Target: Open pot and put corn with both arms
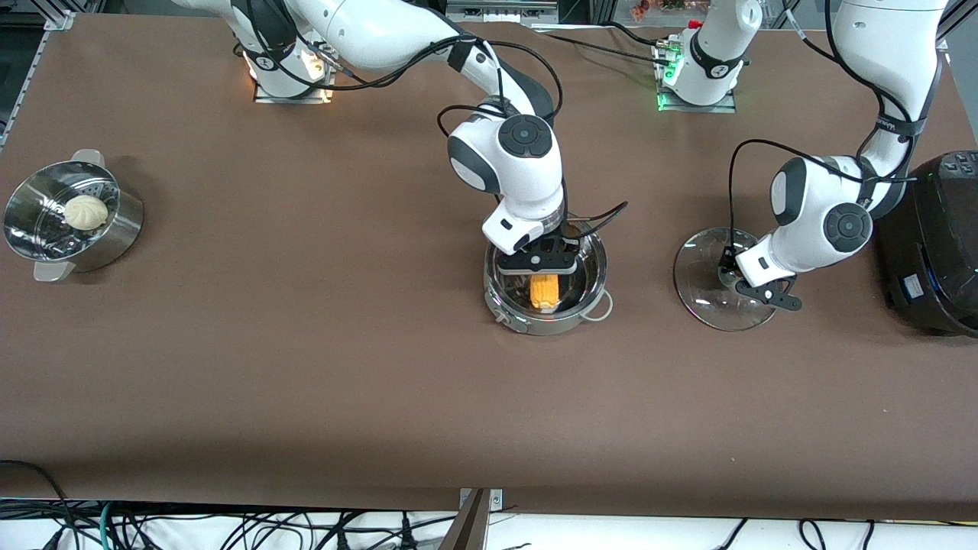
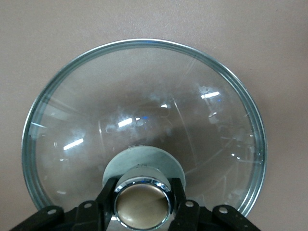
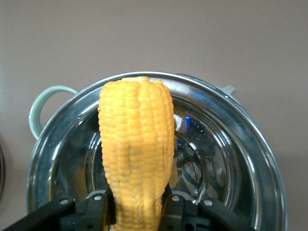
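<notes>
Two arms are at work here, and the job looks close to its end: the pot (image 1: 545, 284) stands uncovered near the middle of the table (image 1: 306, 344), and the right gripper (image 1: 544, 261) hangs over its open mouth with its fingers (image 3: 98, 209) clamped on one end of the corn (image 1: 544, 290), the rest of the cob pointing out across the shiny bowl. The step in hand seems to be the drop itself; what it calls for next, I judge, is a short lowering until the cob is inside the rim, then a release and a straight lift out. The cob is slightly shorter than the pot is wide, so it should go in lying flat if kept clear of the rim and of the loop handle (image 1: 603, 305) on the side nearer the front camera. Toward the left arm's end of the table, the glass lid (image 1: 710, 286) lies on the cloth, well apart from the pot, and the left gripper (image 1: 745, 284) grasps its tan knob (image 2: 142, 204), waiting. A large black cooker (image 1: 936, 244) stands close beside that arm, leaving it little room that way, while the steamer bowl (image 1: 69, 221) with its white bun (image 1: 85, 211) sits well off at the right arm's end, out of the way.
</notes>
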`<state>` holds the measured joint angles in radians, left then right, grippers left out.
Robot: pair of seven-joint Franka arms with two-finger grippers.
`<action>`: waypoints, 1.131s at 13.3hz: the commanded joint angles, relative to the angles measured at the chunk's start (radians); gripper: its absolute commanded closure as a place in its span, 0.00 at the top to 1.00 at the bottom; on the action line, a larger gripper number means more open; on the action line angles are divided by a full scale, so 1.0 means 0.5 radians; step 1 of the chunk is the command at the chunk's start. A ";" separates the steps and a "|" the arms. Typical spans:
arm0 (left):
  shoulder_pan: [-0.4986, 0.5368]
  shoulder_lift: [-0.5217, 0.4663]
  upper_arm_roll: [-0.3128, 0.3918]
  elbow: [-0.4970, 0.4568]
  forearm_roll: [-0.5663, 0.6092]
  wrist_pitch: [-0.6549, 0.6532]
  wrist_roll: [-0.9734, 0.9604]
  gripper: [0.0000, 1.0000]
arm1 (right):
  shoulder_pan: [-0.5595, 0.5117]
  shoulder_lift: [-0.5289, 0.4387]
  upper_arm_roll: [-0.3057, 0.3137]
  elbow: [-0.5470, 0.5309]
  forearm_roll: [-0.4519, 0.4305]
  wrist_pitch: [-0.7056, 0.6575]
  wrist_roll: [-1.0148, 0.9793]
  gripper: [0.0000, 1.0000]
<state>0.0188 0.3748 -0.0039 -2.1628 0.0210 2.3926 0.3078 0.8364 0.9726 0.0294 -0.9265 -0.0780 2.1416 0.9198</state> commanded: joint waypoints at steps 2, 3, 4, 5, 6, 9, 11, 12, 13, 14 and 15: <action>-0.007 -0.001 0.005 -0.040 -0.057 0.007 0.047 0.59 | 0.008 0.073 -0.010 0.080 -0.025 0.006 -0.072 0.19; -0.007 -0.007 0.005 -0.040 -0.057 0.001 0.047 0.68 | 0.008 0.076 -0.010 0.074 -0.025 0.006 -0.075 0.22; -0.007 -0.022 0.005 -0.037 -0.057 -0.017 0.044 0.82 | 0.011 0.080 -0.010 0.052 -0.025 0.009 -0.082 0.27; -0.004 -0.053 0.008 -0.037 -0.054 -0.033 0.062 1.00 | 0.015 0.080 -0.007 0.043 -0.028 0.027 -0.103 0.36; -0.004 -0.084 0.017 -0.028 -0.054 -0.075 0.068 1.00 | 0.015 0.080 -0.010 0.016 -0.028 0.046 -0.112 0.44; -0.004 -0.154 0.069 0.073 -0.045 -0.213 0.071 1.00 | 0.018 0.080 -0.010 0.000 -0.031 0.073 -0.115 0.82; -0.007 -0.164 0.112 0.226 -0.039 -0.327 0.072 1.00 | 0.021 0.067 -0.007 0.000 -0.037 0.055 -0.115 1.00; -0.007 -0.185 0.127 0.309 -0.033 -0.425 0.072 1.00 | 0.021 0.055 -0.007 0.000 -0.034 0.049 -0.115 1.00; -0.004 -0.203 0.131 0.404 -0.039 -0.593 0.068 1.00 | 0.021 0.046 -0.004 0.003 -0.034 0.015 -0.115 1.00; -0.004 -0.203 0.131 0.535 -0.039 -0.767 0.041 1.00 | 0.021 0.031 -0.007 0.006 -0.034 -0.034 -0.118 1.00; -0.004 -0.207 0.131 0.643 -0.039 -0.915 0.023 1.00 | 0.018 0.006 -0.010 0.006 -0.034 -0.092 -0.118 1.00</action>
<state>0.0199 0.2770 0.0574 -1.9477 0.0210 2.0711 0.3121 0.8408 1.0030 0.0289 -0.9274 -0.0820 2.1504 0.8661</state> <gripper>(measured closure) 0.000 0.000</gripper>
